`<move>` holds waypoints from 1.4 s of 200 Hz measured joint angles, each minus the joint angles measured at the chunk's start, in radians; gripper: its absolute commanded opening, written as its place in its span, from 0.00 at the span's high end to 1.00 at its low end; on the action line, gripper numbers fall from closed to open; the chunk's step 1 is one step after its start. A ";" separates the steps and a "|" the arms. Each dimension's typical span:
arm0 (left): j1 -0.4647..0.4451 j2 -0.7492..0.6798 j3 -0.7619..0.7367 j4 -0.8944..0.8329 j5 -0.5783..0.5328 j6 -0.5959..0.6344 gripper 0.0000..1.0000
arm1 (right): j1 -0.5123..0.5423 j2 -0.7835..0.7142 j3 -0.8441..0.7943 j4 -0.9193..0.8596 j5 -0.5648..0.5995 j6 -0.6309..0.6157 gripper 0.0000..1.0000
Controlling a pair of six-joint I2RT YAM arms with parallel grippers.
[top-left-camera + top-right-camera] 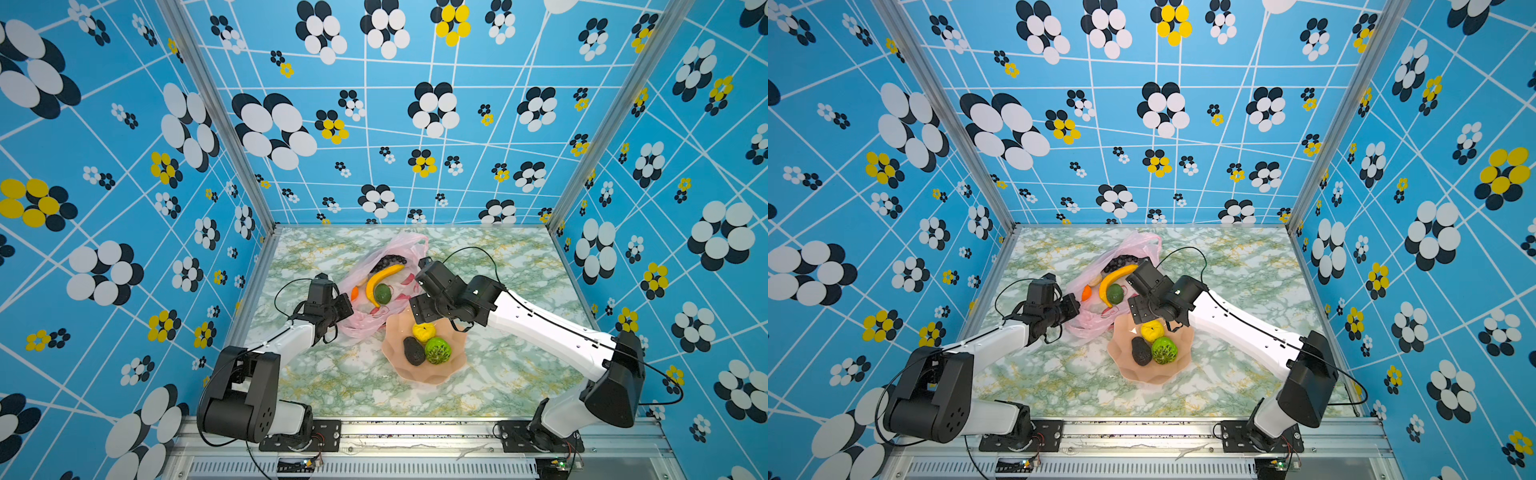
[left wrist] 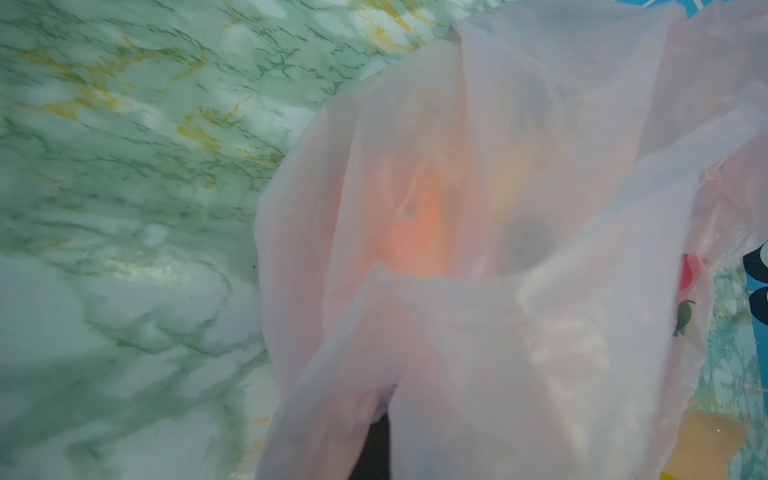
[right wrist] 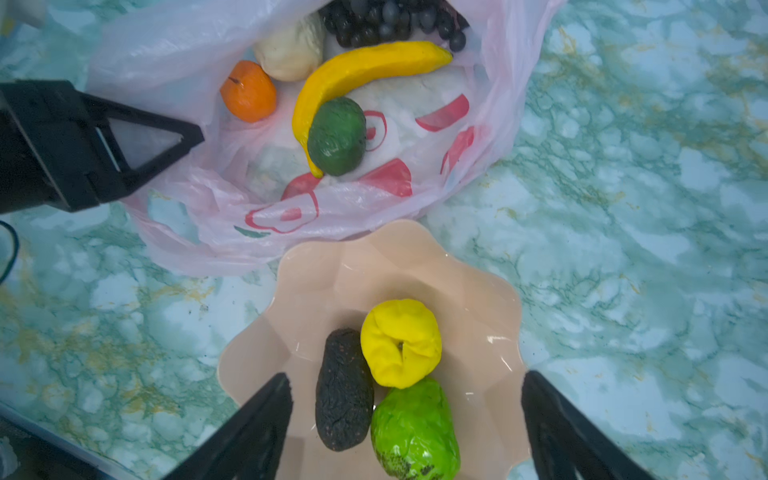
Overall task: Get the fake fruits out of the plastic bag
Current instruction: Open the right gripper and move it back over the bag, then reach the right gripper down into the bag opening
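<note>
Retention of bag mouth: left gripper [image 3: 189, 139], pressed together, pinches the plastic bag [image 3: 174, 50] rim, evidently to expose banana [image 3: 353, 66], small orange [image 3: 248, 91] and grape bunch [image 3: 395, 20] inside. Spread and empty, right gripper [image 3: 407, 380] hangs above the bowl [image 3: 478, 291], where three fake fruits [image 3: 401, 343] lie.

No lettering, brand or number can be read; the plastic bag [image 3: 166, 50] bears only red fruit prints [image 3: 442, 114].
</note>
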 measured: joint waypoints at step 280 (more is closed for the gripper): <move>0.060 -0.114 -0.073 0.051 -0.005 -0.023 1.00 | -0.058 0.897 0.815 0.238 -0.281 0.000 0.29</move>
